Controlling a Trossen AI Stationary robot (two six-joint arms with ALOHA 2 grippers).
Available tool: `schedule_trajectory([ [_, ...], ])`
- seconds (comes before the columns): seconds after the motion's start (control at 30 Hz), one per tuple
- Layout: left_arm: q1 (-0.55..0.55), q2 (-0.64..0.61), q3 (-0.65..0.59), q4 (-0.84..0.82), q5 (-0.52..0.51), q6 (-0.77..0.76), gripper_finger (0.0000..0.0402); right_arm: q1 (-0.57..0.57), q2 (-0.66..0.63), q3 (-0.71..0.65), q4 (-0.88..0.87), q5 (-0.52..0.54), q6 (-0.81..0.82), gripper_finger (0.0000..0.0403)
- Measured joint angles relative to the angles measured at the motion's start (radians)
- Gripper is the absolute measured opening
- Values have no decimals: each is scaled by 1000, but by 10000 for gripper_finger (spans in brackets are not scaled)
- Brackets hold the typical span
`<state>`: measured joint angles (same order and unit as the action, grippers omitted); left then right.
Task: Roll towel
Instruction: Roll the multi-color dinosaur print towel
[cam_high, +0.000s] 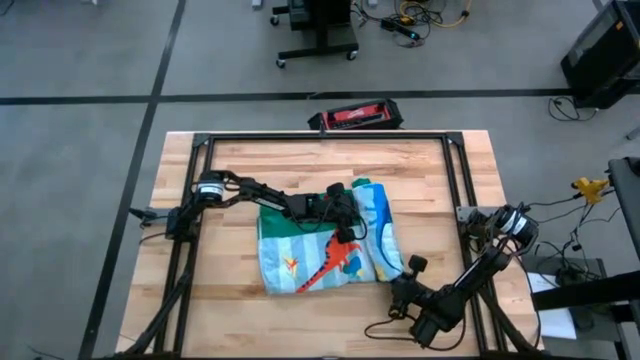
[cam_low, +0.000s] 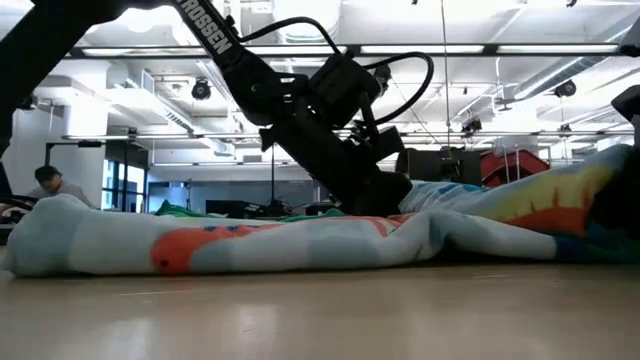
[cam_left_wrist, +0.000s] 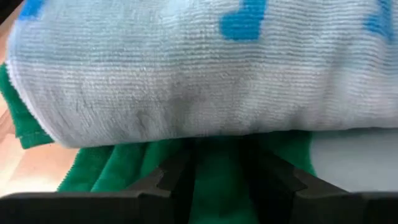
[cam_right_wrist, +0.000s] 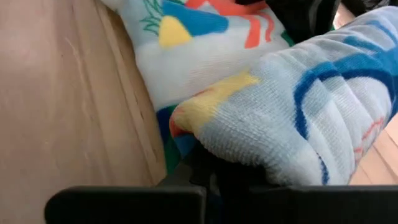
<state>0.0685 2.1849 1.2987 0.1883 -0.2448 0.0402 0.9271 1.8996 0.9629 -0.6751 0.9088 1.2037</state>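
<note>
wooden table (cam_high: 230, 290), red case (cam_high: 357, 117), seated person (cam_low: 46, 183)

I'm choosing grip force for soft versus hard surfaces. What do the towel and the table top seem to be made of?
Towel: looks like looped terry cloth, likely cotton, matte; fine ribbed pile shows in both wrist views, with a printed pattern. Table top: pale wood, seemingly joined strips with visible grain and a smooth, faintly glossy finish.

towel (cam_high: 325, 250) on table (cam_high: 230, 165), mid-table
</note>
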Motion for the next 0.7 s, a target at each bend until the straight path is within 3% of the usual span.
schedule_trajectory([
  [0.7,7,-9,-2,-22,-13,-60,119,-36,-1,12,0,-19,26,0],
])
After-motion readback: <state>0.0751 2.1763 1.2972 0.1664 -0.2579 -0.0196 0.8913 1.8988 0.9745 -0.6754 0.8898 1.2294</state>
